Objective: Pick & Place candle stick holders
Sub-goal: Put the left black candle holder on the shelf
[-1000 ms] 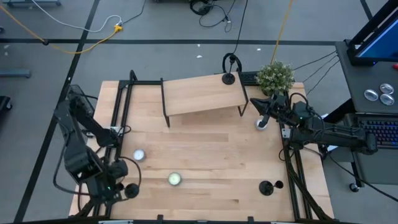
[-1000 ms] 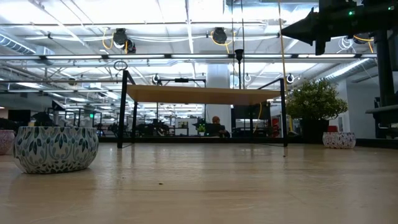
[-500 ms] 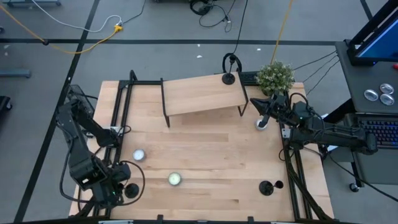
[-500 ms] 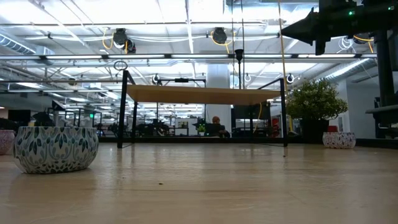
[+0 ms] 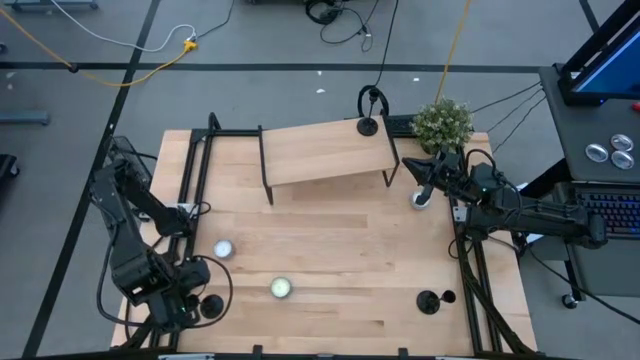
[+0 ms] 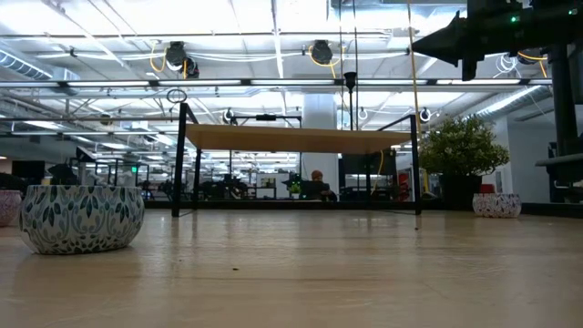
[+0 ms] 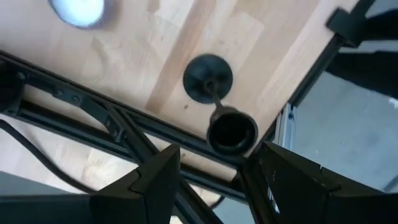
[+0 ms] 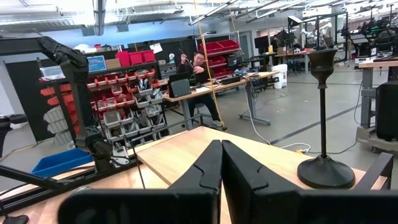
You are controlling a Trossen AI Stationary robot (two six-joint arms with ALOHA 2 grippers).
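A black candle stick holder [image 5: 212, 305] stands upright at the table's front left corner. My left gripper [image 5: 188, 304] hovers right beside it, open. In the left wrist view the holder [image 7: 209, 77] shows from above, its cup lying between my two spread fingers [image 7: 155, 180] with a gap on each side. A second holder [image 5: 430, 300] stands at the front right. A third holder [image 5: 369, 125] sits on the small wooden shelf [image 5: 320, 152] and also shows as a tall holder [image 8: 323, 124] in the right wrist view. My right gripper [image 5: 425, 172] waits shut at the back right, raised.
Two tealight candles [image 5: 223, 249] [image 5: 281, 288] lie on the table's left half, and a third tealight [image 5: 420, 198] rests under the right gripper. A potted plant [image 5: 442, 122] stands at the back right corner. Black frame rails [image 5: 195, 190] run along both table sides.
My left arm has dipped slightly beside the holder. The right arm and all holders have stayed still.
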